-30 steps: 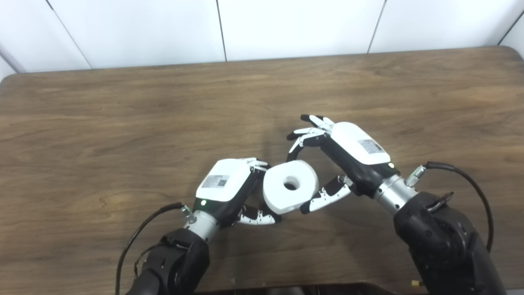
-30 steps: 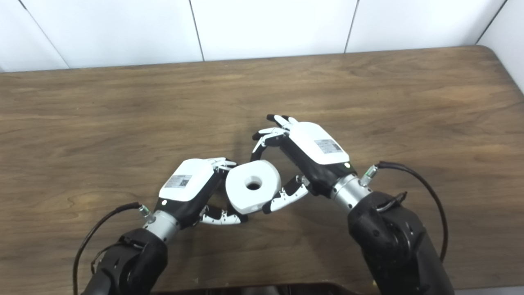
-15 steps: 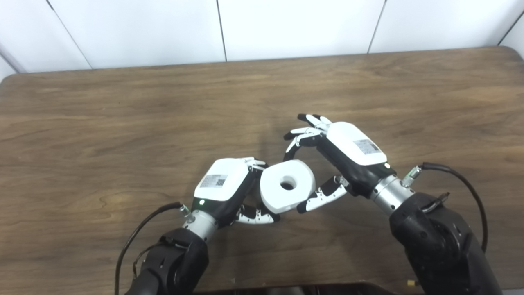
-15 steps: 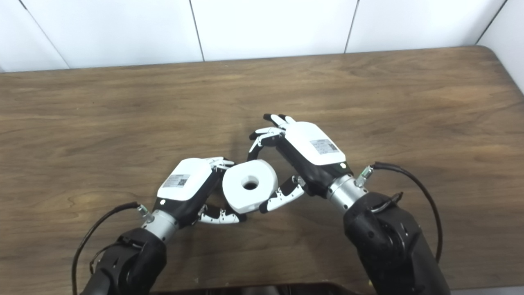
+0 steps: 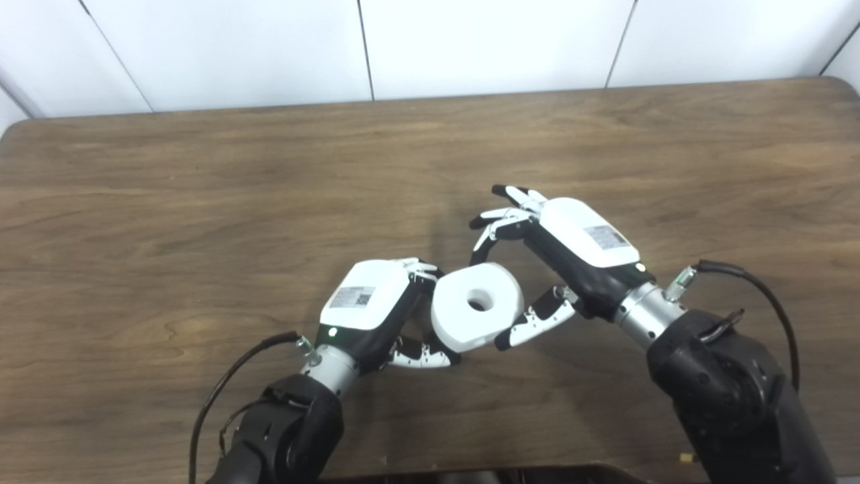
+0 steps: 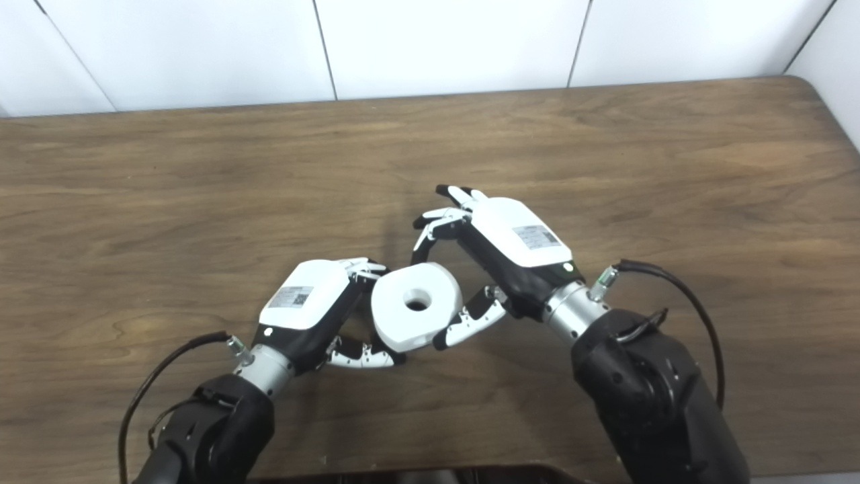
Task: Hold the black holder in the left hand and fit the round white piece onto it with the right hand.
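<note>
A plain test room or lab, I think.
My wood-grain counter [image 5: 201, 188] fills the frame; white wall panels [image 5: 484, 40] run along the top.

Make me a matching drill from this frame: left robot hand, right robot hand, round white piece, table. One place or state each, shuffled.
Things:
1. left robot hand
2. right robot hand
3. round white piece
4. table

States:
A. brown wood grain, under everything
B. between the two hands, centre hole facing up
C. fingers spread, thumb beside the piece's right edge
D. curled close against the piece's left side

Pairs: 1-D, 2-C, 3-B, 4-A
</note>
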Action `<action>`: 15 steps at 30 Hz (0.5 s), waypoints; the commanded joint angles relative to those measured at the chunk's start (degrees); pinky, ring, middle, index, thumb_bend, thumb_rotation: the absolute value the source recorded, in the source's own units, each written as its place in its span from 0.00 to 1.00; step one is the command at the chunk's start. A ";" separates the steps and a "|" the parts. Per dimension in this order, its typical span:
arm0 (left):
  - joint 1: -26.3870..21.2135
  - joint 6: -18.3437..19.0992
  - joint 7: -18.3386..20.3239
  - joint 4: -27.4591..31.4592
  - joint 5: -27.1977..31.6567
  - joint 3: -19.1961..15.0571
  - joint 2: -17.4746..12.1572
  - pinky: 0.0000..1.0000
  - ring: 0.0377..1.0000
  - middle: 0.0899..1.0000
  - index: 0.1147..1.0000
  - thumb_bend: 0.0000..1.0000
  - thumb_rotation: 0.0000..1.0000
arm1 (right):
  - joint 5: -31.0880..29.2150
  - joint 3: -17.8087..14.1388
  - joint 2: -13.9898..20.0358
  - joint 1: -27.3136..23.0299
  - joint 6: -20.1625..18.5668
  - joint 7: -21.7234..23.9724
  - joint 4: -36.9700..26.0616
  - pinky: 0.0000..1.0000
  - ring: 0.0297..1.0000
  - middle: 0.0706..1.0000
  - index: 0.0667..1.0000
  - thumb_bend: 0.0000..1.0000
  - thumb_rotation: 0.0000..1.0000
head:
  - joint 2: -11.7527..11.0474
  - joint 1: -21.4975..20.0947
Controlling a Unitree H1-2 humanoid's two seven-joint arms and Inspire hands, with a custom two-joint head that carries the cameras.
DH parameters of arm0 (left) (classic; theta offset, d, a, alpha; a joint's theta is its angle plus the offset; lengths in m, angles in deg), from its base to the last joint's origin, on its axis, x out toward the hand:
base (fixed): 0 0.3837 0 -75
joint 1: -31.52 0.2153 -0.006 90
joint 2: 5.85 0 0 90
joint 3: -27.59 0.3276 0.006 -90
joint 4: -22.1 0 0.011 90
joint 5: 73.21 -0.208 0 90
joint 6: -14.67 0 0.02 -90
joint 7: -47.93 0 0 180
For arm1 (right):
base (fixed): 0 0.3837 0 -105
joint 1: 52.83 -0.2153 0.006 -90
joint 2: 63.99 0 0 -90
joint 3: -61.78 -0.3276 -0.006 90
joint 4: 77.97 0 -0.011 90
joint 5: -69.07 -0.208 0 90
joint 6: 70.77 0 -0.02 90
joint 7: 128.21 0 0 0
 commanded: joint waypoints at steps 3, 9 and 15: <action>1.04 0.06 2.80 0.00 0.89 0.96 -0.05 0.84 0.87 0.79 0.42 0.51 0.06 | 0.20 0.01 1.96 0.71 -0.39 3.34 -0.43 1.00 0.99 0.81 0.44 0.53 0.14 | 0.10 -0.01; 1.10 -0.07 2.79 0.05 0.76 0.93 -0.03 0.84 0.87 0.79 0.42 0.51 0.06 | 0.46 0.19 1.99 0.67 -0.27 2.99 -0.63 1.00 0.98 0.80 0.44 0.53 0.14 | 0.32 0.08; 1.05 -0.02 2.95 0.11 0.90 0.87 0.10 0.84 0.87 0.79 0.42 0.51 0.06 | 0.46 0.37 1.63 0.38 -0.52 3.22 -0.76 1.00 0.98 0.80 0.44 0.53 0.14 | 0.30 0.13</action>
